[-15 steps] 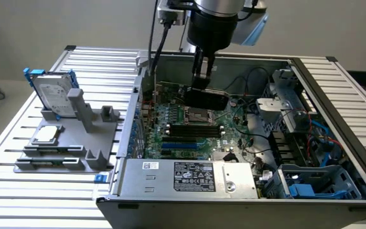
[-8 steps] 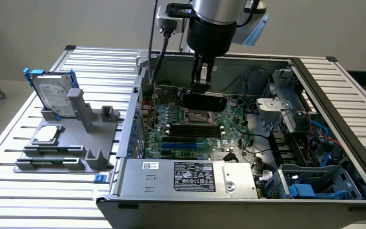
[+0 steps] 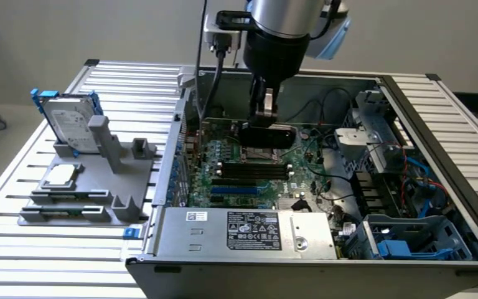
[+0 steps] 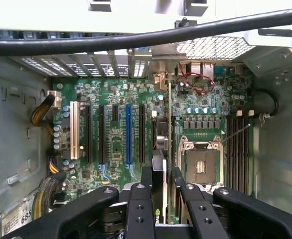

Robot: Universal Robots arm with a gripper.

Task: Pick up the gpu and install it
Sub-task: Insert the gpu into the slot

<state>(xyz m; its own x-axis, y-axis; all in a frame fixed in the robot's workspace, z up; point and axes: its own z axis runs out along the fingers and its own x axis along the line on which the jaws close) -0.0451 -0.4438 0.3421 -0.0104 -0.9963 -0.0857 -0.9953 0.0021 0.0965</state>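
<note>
The gpu (image 3: 266,135) hangs above the motherboard (image 3: 248,177) inside the open computer case (image 3: 438,156), its glossy black shroud facing the camera. My gripper (image 3: 262,118) is shut on the card from above. In the wrist view the gpu (image 4: 160,139) is edge-on between my two fingers (image 4: 147,175), and my gripper (image 4: 161,174) holds it over the board between the black expansion slots (image 4: 141,132) and the empty processor socket (image 4: 201,162). A blue slot (image 4: 128,132) and a white slot (image 4: 75,129) lie further to one side.
Outside the case, a grey holder (image 3: 119,208) carries a silver hard drive with blue rails (image 3: 69,121) and a small square processor chip (image 3: 63,176). The power supply (image 3: 248,230), a drive cage (image 3: 405,243) and loose cables (image 3: 338,180) crowd the case. A thick black cable (image 4: 136,37) crosses the wrist view.
</note>
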